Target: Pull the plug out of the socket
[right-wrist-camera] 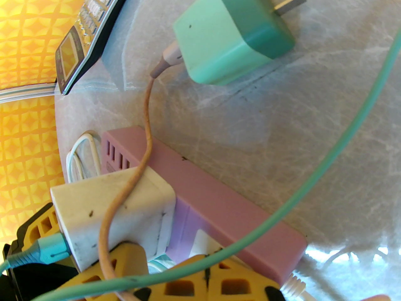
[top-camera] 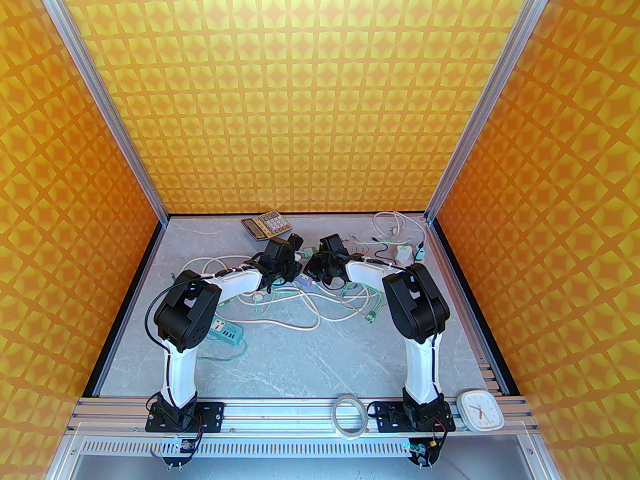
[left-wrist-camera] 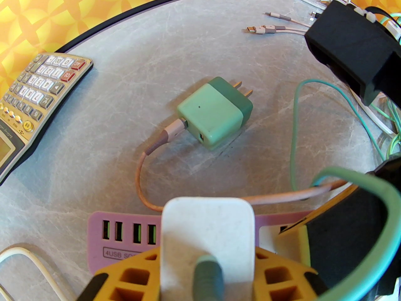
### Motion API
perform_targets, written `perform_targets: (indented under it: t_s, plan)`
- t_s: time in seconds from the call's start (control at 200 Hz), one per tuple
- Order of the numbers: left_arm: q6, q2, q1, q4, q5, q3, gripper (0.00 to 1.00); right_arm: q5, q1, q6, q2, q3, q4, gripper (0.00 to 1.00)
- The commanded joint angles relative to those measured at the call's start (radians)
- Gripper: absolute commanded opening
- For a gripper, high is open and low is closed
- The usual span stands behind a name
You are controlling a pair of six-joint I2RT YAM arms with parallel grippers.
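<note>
A white plug [left-wrist-camera: 207, 227] with a teal cable in its back sits in the pink socket strip [left-wrist-camera: 125, 232]; its prongs are hidden. My left gripper [left-wrist-camera: 206, 273] is shut on the plug, with a yellow finger on each side. In the right wrist view the plug [right-wrist-camera: 116, 208] stands against the socket strip [right-wrist-camera: 231, 212]. My right gripper [right-wrist-camera: 188, 281] is shut and rests tip-down on the strip's top face, right beside the plug. From above, both grippers meet over the strip [top-camera: 303, 283] at mid-table, the left gripper [top-camera: 291, 268] facing the right gripper [top-camera: 320, 274].
A loose green charger [left-wrist-camera: 216, 114] on a pink cable lies just beyond the strip. A calculator [left-wrist-camera: 31, 99] sits at the far left. Tangled cables [top-camera: 300, 313] and a second power strip [top-camera: 227, 332] lie nearer the bases. A clock [top-camera: 480, 409] and a tape roll [top-camera: 348, 410] rest on the front rail.
</note>
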Motion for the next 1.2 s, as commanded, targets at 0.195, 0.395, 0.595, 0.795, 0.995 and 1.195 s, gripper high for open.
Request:
perform_targets:
  t_s: [0.195,0.395,0.595,0.795,0.995,1.195]
  plan:
    - [-0.104,-0.035,0.007,-0.041,0.032,0.063,0.14,0.105,-0.002,-0.056,0.097,0.044,-0.253,0.00]
    - [0.008,-0.019,-0.070,-0.075,-0.084,0.096,0.13,0.106,-0.003,-0.057,0.098,0.044,-0.239,0.00]
    - [-0.008,-0.025,-0.076,-0.064,-0.115,0.073,0.12,0.104,-0.003,-0.057,0.103,0.040,-0.231,0.00]
    - [-0.092,-0.051,-0.030,-0.082,-0.067,0.087,0.09,0.103,-0.002,-0.057,0.099,0.035,-0.229,0.00]
    - [-0.165,-0.100,0.022,-0.049,0.019,0.070,0.09,0.106,-0.003,-0.065,0.098,0.040,-0.234,0.00]
    - [-0.062,-0.071,-0.036,-0.113,-0.058,0.127,0.09,0.095,-0.004,-0.066,0.098,0.040,-0.226,0.00]
